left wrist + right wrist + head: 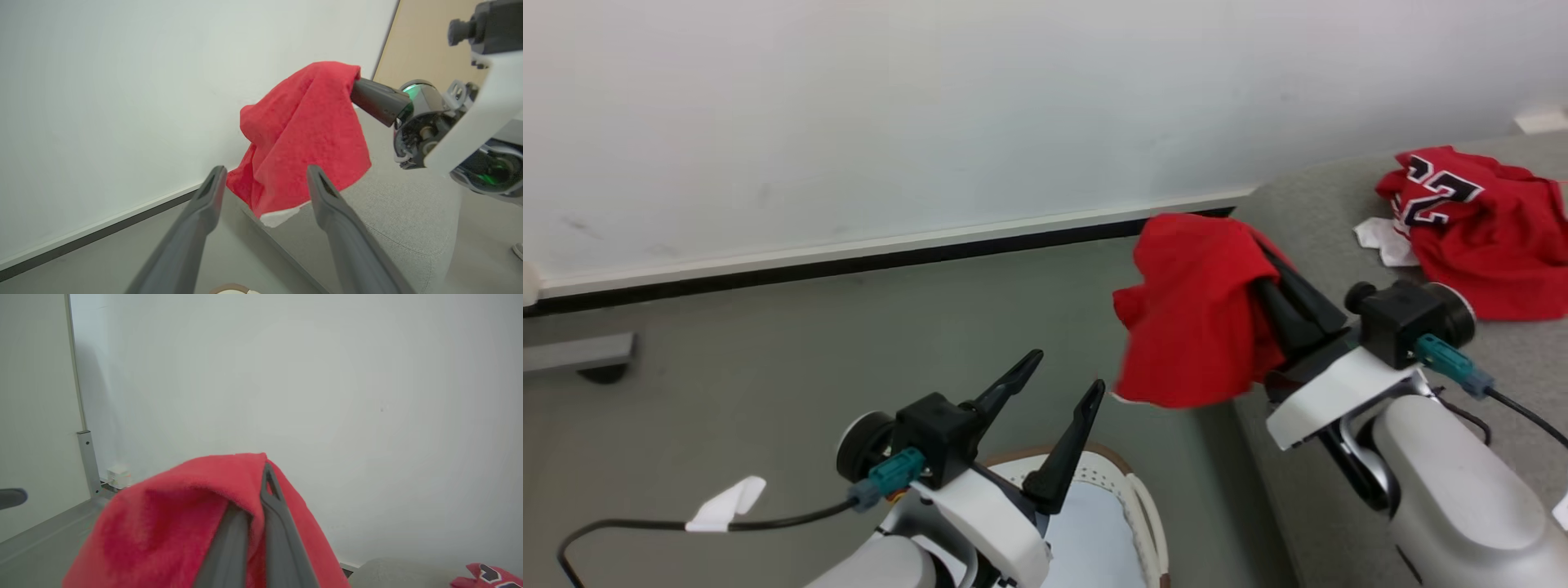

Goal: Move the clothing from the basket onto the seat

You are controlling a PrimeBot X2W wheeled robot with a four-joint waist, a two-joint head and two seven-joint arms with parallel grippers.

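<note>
White forearms (1462,490) carry black wrist blocks (1401,318), teal cable plugs (1441,358) and tapered dark tool fingers (1066,449).

Place: bare indoor room, probably a robotics lab or test bay dressed with household items; too little shows to be sure.
Wall (931,122): plain white, smooth.
Skirting (890,245): white strip over a dark line at the wall's foot.
Floor (768,367): uniform grey-green, smooth.
Partition (36,396): pale panel edged by a metal upright (88,461); small white box (118,475) at the wall's foot beside it.
Tan panel (421,45): flat, meeting the white wall at a straight edge.
Seat (1307,212): grey upholstery, rounded, set against the wall.
Basket (1104,472): cream, perforated, brown-rimmed, on the floor near the seat.
Clothing: numbered jersey (1486,237) crumpled on the seat; red garment (1192,318) at the seat's edge.
Cabling: black lead (784,518) with a white tape tag (727,502).
</note>
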